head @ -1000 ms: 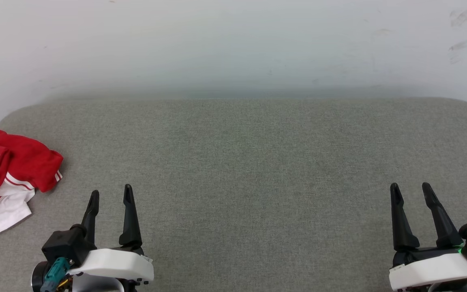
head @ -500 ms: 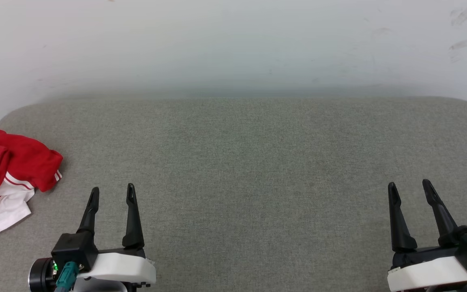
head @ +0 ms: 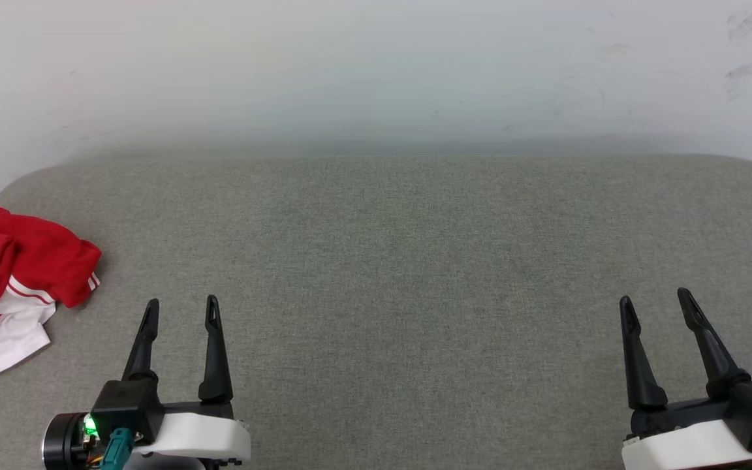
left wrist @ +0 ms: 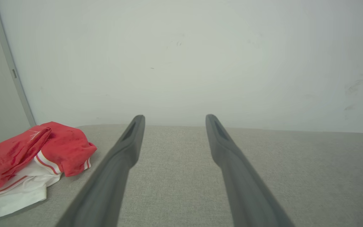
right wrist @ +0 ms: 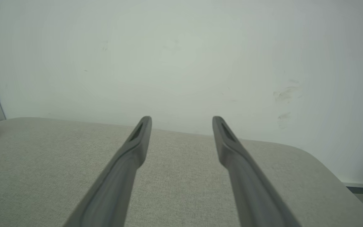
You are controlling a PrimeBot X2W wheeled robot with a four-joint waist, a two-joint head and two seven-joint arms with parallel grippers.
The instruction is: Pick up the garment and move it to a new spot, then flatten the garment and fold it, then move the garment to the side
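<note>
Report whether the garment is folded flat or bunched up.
Bunched up: the garment lies in a crumpled heap, red folds overlapping a white sleeve, not spread flat.

Light is bright, soft and even. A faint shadow hugs the garment [head: 36, 261] left of the left gripper [head: 181, 302]. Its fingers [left wrist: 112, 179] blur near the wrist lens, where the wall trim [left wrist: 11, 66] bows

Head cam down, wrists fwd; shared garment [head: 40, 261].
</note>
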